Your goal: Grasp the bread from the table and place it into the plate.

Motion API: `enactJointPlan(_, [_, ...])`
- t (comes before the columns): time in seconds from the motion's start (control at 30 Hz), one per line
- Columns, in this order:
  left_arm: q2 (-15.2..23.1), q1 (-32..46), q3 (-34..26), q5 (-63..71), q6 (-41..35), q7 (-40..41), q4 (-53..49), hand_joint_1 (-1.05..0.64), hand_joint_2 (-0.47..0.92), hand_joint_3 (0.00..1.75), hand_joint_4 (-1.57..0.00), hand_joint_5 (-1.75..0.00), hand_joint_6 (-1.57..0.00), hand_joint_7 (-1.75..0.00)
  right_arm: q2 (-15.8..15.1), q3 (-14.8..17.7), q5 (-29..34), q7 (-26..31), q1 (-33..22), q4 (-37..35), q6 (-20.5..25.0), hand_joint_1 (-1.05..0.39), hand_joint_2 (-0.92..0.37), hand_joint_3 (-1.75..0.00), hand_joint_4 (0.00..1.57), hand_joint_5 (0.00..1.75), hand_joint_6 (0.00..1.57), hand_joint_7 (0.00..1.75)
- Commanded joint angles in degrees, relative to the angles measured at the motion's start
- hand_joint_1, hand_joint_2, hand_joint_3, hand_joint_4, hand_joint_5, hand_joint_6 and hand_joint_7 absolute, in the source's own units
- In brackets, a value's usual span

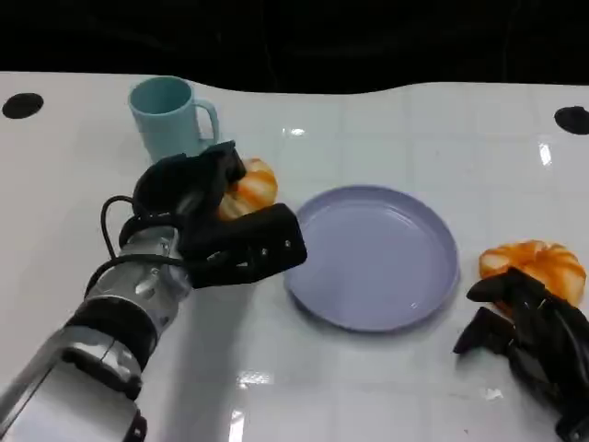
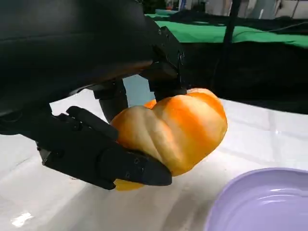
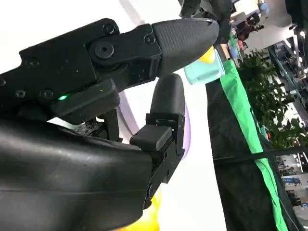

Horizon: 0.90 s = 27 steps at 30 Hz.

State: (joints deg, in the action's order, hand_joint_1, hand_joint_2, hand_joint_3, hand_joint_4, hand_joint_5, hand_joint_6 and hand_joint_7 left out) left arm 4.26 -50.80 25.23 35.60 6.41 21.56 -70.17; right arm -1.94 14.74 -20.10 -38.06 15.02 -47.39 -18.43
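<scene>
Left hand [image 1: 216, 216] clamps the bread [image 2: 173, 130], fingers [image 2: 103, 156] on its near and far sides, just beside the plate [image 1: 373, 258] rim, near the cup [image 1: 170, 115]. Loaf looks light, soft, squashable; grip across its middle suits. Right hand [image 1: 529, 336] loosely spread, holding nothing, touching a second bun [image 1: 534, 267].
</scene>
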Motion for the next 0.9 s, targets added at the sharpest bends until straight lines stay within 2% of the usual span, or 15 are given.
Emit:
enactJointPlan(0.03, [0.8,-0.8,-0.3,-0.3,0.2,1.0,0.3,-0.19,0.84,0.58,-0.81,-1.75,-0.52,-1.75,-0.7,0.3,-0.2,0.4,-0.8,-0.8,1.0,-0.55,-0.92,-0.24,0.66,1.59,0.61,1.22])
enactJointPlan(0.53, [0.8,-0.8,-0.3,-0.3,0.2,1.0,0.3,-0.19,0.81,0.64,-0.81,-1.75,-0.52,-1.75,-0.7,0.3,-0.2,0.4,-0.8,-0.8,1.0,-0.55,-0.92,-0.24,0.65,1.6,0.61,1.22])
enactJointPlan(0.57, [1.2,-0.8,0.5,0.4,5.0,2.3,2.8,-0.19,0.81,0.64,-0.81,-1.75,-0.52,-1.75,-0.6,0.4,-0.3,0.2,-0.5,-1.3,0.8,-0.55,-0.92,-0.24,0.65,1.6,0.61,1.22])
enactJointPlan(0.6, [1.4,-0.8,1.2,1.0,8.7,3.3,4.6,-0.16,0.69,0.84,-0.86,-1.75,-0.61,-1.75,-0.6,0.5,-0.3,0.0,-0.3,-1.6,0.6,-0.54,-0.92,-0.25,0.66,1.61,0.62,1.23])
enactJointPlan(0.67, [0.9,-1.6,2.8,1.0,19.4,2.0,6.8,-0.17,0.61,1.09,-0.94,-1.75,-0.72,-1.75,-0.6,0.5,-0.4,0.0,0.1,-2.0,0.7,-0.55,-0.92,-0.25,0.67,1.61,0.63,1.23])
enactJointPlan(0.7, [0.8,-1.8,3.1,0.9,21.8,1.3,6.8,-0.17,0.58,1.17,-0.97,-1.75,-0.76,-1.75,-0.6,0.5,-0.4,0.1,0.1,-2.1,0.7,-0.55,-0.92,-0.25,0.68,1.61,0.63,1.23])
enactJointPlan(0.8, [0.1,-2.5,4.1,1.8,24.8,0.8,6.0,-0.18,0.57,1.23,-0.98,-1.75,-0.79,-1.75,-0.6,0.6,-0.5,-0.4,0.3,-2.5,0.4,-0.55,-0.92,-0.25,0.68,1.6,0.63,1.23])
enactJointPlan(0.9, [-1.0,-3.4,5.6,3.1,26.3,0.1,5.3,-0.18,0.54,1.21,-0.96,-1.75,-0.76,-1.75,-0.7,0.7,-0.6,-1.3,0.5,-3.2,0.0,-0.54,-0.92,-0.26,0.67,1.6,0.62,1.22])
